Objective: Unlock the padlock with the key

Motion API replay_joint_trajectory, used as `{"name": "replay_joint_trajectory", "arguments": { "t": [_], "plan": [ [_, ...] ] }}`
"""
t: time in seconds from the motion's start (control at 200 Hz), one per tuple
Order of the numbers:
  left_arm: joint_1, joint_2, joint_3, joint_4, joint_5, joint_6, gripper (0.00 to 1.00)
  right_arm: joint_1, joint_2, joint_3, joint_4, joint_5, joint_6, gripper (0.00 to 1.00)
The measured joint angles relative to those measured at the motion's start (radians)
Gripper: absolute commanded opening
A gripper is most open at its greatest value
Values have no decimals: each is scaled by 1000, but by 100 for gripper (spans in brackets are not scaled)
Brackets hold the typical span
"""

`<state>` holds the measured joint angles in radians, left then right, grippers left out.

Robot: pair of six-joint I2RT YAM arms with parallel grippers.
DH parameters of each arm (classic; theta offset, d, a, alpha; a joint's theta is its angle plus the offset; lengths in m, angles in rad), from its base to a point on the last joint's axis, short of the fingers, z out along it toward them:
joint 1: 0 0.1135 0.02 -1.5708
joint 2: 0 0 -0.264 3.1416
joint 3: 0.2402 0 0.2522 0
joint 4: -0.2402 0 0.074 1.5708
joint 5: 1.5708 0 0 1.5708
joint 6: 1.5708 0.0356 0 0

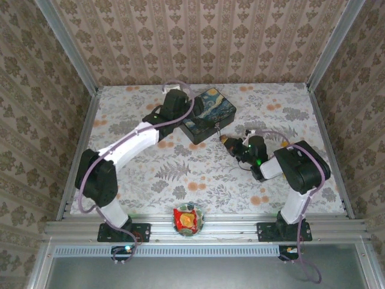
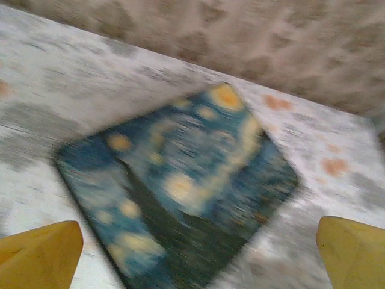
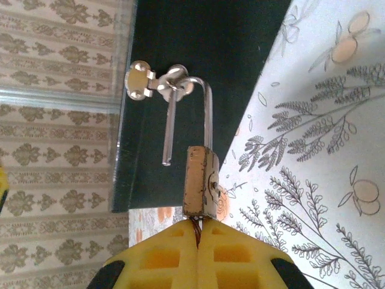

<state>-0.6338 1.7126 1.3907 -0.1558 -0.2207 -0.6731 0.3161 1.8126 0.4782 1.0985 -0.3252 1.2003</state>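
**Padlock in line with the right jaws, key seated**

The right jaws are pressed together. Their yellow pads (image 3: 234,259) sit at the bottom centre of the right wrist frame and pinch a thin key (image 3: 197,224), little of which shows. Its blade runs straight up into the base of the padlock (image 3: 200,179).

The padlock touches the pad tips, and its long axis continues the line of the jaws toward the top of the frame. Its shackle (image 3: 207,114) passes through the hasp (image 3: 150,81) on the dark tin (image 3: 198,36). One leg enters the brass body and the other ends free beside it, so in my judgement the lock looks released.

The right arm (image 1: 298,168) is the nearer one, reaching in low from the lower right of the overhead frame.

The left jaws are spread wide over the tin's painted lid. They are clear of it, though that view is blurred. The worktop (image 1: 180,174) carries the tin.
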Motion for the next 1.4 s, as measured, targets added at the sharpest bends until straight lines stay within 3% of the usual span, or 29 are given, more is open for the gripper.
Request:
{"name": "replay_joint_trajectory", "arguments": {
  "t": [0.18, 0.34, 1.005, 1.4],
  "plan": [
    [109, 241, 172, -61, -10, 141, 96, 61, 73, -6, 107, 120, 56, 0],
    [124, 365, 241, -114, 15, 216, 92, 82, 88, 10, 133, 196, 71, 0],
    [104, 281, 92, -76, 29, 251, 91, 114, 241, 243, 154, 397, 109, 0],
    [105, 261, 44, -29, 30, 248, 91, 75, 297, 363, 78, 428, 62, 0]
  ]
}}
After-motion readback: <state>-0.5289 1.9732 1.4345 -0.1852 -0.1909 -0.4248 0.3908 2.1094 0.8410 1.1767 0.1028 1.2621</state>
